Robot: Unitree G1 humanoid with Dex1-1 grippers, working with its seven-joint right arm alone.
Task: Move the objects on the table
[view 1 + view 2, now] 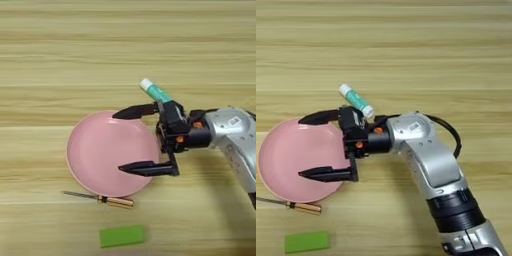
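Observation:
A round pink plate (102,152) lies on the wooden table (75,60), and nothing lies on it. My right gripper (120,141) hovers over the plate's right half, its two black fingers spread wide and open with nothing between them. Just behind the upper finger lies a white-and-teal glue stick (154,91) on the table, partly hidden by the gripper body. A thin screwdriver with an amber handle (107,200) lies just in front of the plate. The flat green block (121,235) rests near the front edge. No tape ring is in view.
The silver forearm (428,160) comes in from the bottom right, with a black cable (448,131) looping beside it. Bare wood stretches across the far half of the table (406,45).

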